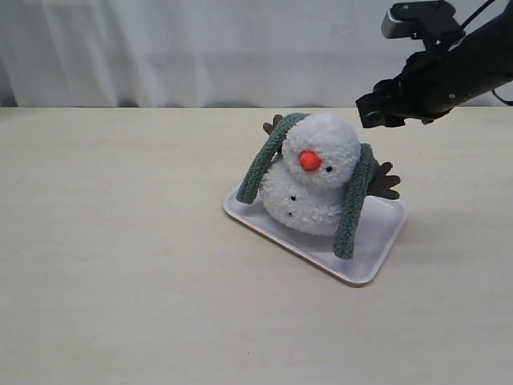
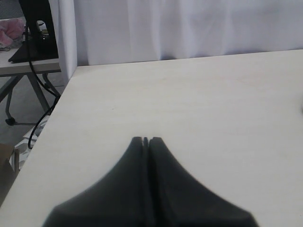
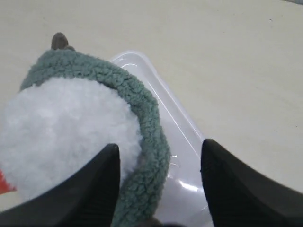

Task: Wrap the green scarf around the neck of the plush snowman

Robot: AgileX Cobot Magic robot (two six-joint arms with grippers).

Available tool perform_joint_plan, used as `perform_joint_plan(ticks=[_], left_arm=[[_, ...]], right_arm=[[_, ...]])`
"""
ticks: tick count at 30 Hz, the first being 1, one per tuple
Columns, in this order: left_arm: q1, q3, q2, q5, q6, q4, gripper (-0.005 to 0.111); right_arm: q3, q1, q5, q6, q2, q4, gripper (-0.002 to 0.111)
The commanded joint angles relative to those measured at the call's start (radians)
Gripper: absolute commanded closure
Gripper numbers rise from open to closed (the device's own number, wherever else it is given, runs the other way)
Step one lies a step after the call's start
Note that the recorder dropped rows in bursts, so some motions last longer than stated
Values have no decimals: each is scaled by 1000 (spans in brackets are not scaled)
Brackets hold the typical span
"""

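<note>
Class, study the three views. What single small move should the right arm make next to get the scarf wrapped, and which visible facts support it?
Probably lower the right gripper and close its jaws on the green scarf strand between them. The jaws stand open, and the scarf merely drapes behind the head of the plush snowman, both ends hanging uncrossed at its sides.

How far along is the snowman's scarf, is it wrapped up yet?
About halfway. Done: the green scarf loops behind the plush snowman's head, with one end hanging down each side. In hand: nothing. The right end effector hovers open just above the scarf, and the left end effector is shut over the table. Left: the ends are not yet crossed in front of the snowman's neck.
</note>
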Motion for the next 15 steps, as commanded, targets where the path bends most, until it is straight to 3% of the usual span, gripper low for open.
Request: perform_joint_plan(ticks=[1, 8, 15], left_arm=[[0, 3, -3, -13, -6, -6, 107], [0, 3, -3, -13, -6, -6, 107], [0, 3, -3, -11, -6, -6, 107]], right_arm=[[-6, -3, 88, 26, -56, 22, 58], [42, -3, 214, 6, -76, 126, 61], [346, -3, -12, -168, -155, 340, 61]])
